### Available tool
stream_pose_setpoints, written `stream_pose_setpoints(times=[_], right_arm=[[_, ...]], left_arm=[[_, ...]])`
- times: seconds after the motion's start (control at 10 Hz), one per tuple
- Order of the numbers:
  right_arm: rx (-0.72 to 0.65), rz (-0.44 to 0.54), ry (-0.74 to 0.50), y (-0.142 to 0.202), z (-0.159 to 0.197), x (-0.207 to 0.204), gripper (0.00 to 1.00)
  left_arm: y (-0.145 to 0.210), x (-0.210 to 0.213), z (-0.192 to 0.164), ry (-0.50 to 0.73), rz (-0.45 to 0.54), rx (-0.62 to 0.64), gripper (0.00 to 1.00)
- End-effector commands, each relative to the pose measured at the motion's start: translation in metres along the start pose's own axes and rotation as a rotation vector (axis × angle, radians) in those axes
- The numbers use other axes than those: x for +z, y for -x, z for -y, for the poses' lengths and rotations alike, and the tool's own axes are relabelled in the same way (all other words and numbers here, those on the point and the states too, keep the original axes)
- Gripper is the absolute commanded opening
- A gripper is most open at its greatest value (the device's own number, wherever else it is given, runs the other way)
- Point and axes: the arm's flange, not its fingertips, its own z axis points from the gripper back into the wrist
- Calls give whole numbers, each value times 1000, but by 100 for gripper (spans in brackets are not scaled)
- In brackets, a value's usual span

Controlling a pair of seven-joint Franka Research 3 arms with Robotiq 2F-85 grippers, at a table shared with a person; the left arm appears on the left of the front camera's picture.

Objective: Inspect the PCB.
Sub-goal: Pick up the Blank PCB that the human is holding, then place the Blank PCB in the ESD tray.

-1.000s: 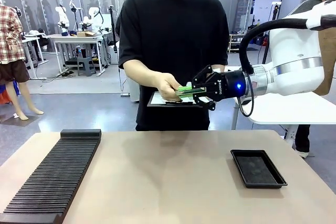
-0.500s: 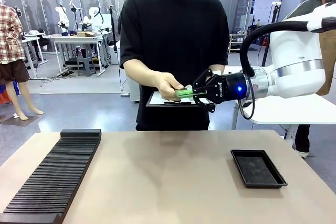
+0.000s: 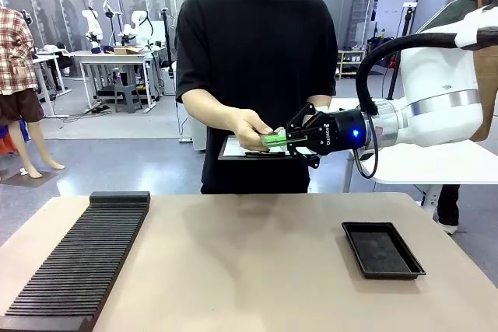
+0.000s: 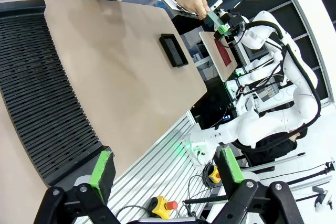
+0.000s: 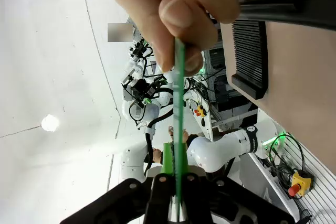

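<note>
PCB [image 3: 272, 138] up in the air beyond the far edge of the table [image 3: 233, 246], in front of the person, well above the black tray [image 3: 383, 249] and the slotted rack [image 3: 78, 262]. Pinched at one end by the person's hand [image 3: 250, 128], thumb on top. Clamped at the other end between the green pads of the right gripper [image 3: 289, 140], closed thin on the board's edge. Seen edge-on in the right wrist view, rising straight from the pads into the fingertips. Clipboard [image 3: 243, 149] just below the hand. Left gripper [image 4: 165, 163] near the rack end of the table, fingers [image 4: 101, 167] wide apart, holding nothing.

Shared between two holders, hence the main hazard: likely to flex or crack if drawn back before the hand lets go, or to twist out of the narrow edge grip. Likely to drop onto the clipboard or table if let go by the hand while gripped too shallowly. Could also snag the clipboard on a downward retreat. Safer held steady until the thumb lifts.
</note>
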Motion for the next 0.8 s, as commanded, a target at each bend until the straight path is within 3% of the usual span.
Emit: stream_pose_setpoints(times=[0.0,0.7], right_arm=[[0,-1,-1,-1,-3,-1,0],[0,-1,-1,-1,-3,-1,0]], left_arm=[[1,0,1,-11,-10,7,100],[1,0,1,-11,-10,7,100]])
